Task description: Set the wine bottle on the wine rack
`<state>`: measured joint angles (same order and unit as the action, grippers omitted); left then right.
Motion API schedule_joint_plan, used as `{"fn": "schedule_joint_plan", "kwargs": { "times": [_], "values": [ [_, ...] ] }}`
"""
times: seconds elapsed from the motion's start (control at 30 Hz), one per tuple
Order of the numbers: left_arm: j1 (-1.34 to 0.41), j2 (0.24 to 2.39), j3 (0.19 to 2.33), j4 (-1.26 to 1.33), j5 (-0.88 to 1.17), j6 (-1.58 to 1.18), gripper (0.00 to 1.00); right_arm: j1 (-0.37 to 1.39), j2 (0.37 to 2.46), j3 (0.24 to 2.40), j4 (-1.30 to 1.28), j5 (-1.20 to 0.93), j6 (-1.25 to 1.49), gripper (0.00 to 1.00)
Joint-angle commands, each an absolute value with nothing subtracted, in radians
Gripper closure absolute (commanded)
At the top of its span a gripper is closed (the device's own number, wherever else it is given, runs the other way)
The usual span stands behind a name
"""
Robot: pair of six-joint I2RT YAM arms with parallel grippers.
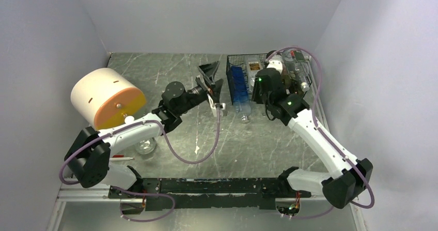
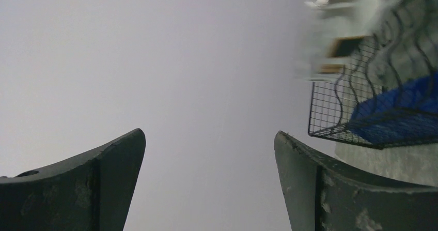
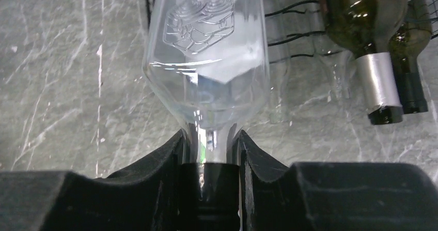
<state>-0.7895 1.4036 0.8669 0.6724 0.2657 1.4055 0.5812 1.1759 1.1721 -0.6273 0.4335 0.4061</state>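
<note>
The right gripper (image 3: 210, 156) is pinching the neck of the clear wine bottle (image 3: 206, 50), whose long axis is running straight ahead of the jaws, onto the wine rack (image 2: 335, 104) wires. The left gripper (image 2: 209, 158) is gaping wide and empty, the rack lying off to its right.

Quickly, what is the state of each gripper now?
Left gripper: open, holding nothing.
Right gripper: shut on the clear bottle, at its neck.

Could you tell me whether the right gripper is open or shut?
Shut: the right gripper clamps the clear bottle by its neck from both sides.
</note>
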Motion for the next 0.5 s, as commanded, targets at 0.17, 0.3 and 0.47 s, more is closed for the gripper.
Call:
{"fn": "schedule_joint_plan", "kwargs": {
  "times": [0.17,0.3,0.47],
  "values": [
    [-0.793,1.417,1.080,0.829,-0.133,0.786,0.02,0.389,1.232,1.227,-0.401,0.242,0.281,1.00],
    [-0.794,1.398,1.164,0.734,-0.214,0.649,0.02,0.354,1.255,1.200,-0.320,0.248,0.267,1.00],
    [-0.793,1.376,1.195,0.675,-0.232,0.558,0.02,0.345,1.239,1.173,-0.284,0.225,0.282,1.00]
  ]
}}
